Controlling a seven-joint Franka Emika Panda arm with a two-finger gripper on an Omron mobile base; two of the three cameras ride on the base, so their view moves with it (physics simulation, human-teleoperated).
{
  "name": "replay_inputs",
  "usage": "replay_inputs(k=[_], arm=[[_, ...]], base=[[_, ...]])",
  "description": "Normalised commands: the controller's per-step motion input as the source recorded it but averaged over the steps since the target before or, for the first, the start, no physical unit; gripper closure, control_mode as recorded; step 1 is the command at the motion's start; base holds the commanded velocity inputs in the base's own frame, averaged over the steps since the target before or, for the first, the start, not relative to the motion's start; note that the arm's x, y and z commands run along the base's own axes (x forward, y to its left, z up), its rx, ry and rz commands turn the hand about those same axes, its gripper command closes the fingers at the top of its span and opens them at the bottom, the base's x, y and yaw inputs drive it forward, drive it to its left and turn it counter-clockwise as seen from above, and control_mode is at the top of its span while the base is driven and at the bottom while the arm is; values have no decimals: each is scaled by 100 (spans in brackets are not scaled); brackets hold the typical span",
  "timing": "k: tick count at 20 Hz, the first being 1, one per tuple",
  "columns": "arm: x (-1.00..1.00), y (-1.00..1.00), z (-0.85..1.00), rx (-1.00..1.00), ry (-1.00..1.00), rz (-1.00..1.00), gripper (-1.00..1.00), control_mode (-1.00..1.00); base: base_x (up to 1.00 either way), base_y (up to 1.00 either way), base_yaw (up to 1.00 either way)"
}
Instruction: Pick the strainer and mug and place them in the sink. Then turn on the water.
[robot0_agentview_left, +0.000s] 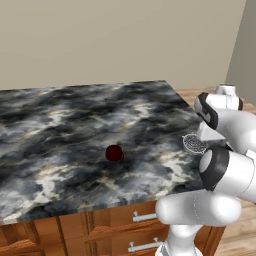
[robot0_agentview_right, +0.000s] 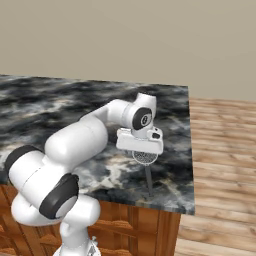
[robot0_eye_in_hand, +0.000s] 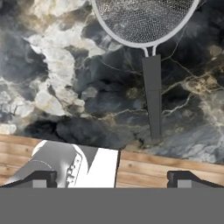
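The strainer (robot0_eye_in_hand: 144, 17), a round silvery mesh bowl with a dark flat handle (robot0_eye_in_hand: 152, 96), lies on the dark marbled counter (robot0_agentview_left: 60, 130) near its right front corner; its handle points toward the counter's front edge. My gripper (robot0_eye_in_hand: 113, 180) hangs just above the strainer (robot0_agentview_right: 145, 158), open wide with nothing between its fingertips (robot0_eye_in_hand: 41, 178). In the right base view the white hand (robot0_agentview_right: 140, 142) covers the top of the mesh bowl. The dark maroon mug (robot0_agentview_left: 114, 153) stands alone mid-counter, well to the left of the strainer (robot0_agentview_left: 194, 144). The sink and the water are out of view.
The counter ends just right of and in front of the strainer, with wooden floor (robot0_agentview_right: 220, 150) beyond. Wooden drawers with silver handles (robot0_agentview_left: 144, 217) sit under the front edge. My own arm (robot0_agentview_left: 225, 165) hides the counter's right front corner in the left base view.
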Motion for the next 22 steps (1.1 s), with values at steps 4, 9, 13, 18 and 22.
replay_inputs(k=[4,9,13,18,22], arm=[[0,-9,-24,0,0,0,-100,-100],[0,-11,-23,0,0,0,-100,-100],[1,-17,-28,0,0,0,-100,-100],[4,-17,-29,0,0,0,-100,-100],[13,-11,-28,0,0,1,-100,-100]], base=[[0,0,0],[0,0,0],[0,0,0],[0,0,0],[0,0,0]])
